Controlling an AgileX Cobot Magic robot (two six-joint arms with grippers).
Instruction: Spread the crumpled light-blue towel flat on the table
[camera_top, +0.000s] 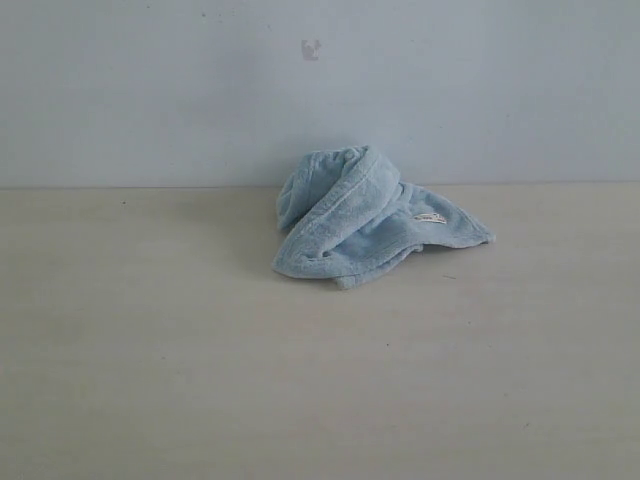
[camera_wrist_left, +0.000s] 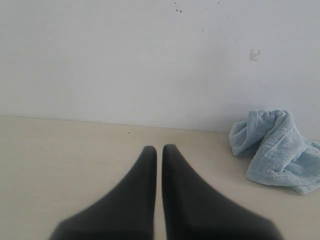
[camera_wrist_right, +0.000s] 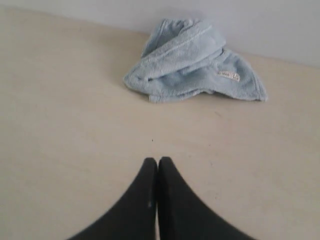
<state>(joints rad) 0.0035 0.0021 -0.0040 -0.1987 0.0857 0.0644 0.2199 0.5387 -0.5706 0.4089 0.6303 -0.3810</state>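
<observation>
Exterior view shows a plain pale wall (camera_top: 150, 90) at the back and, in front of it, the wide beige table (camera_top: 150, 380) running across the room. The towel (camera_top: 355, 215) sits on the table at the far side, close to the wall and a little right of centre. It is bunched into a soft heap, with a hemmed fold standing up on its left and a flatter corner reaching out to the right. Neither arm shows in this view. In the wrist views both claws hover over bare table on the near side, well apart from the towel and holding nothing. The left gripper (camera_wrist_left: 159, 149) has its fingers drawn together with only a thin slit between them, and the right gripper (camera_wrist_right: 158, 160) is pressed fully together. A small white label (camera_top: 430, 217) lies on the towel's right corner, and a tiny grey mark (camera_top: 311, 49) spots the wall above.
</observation>
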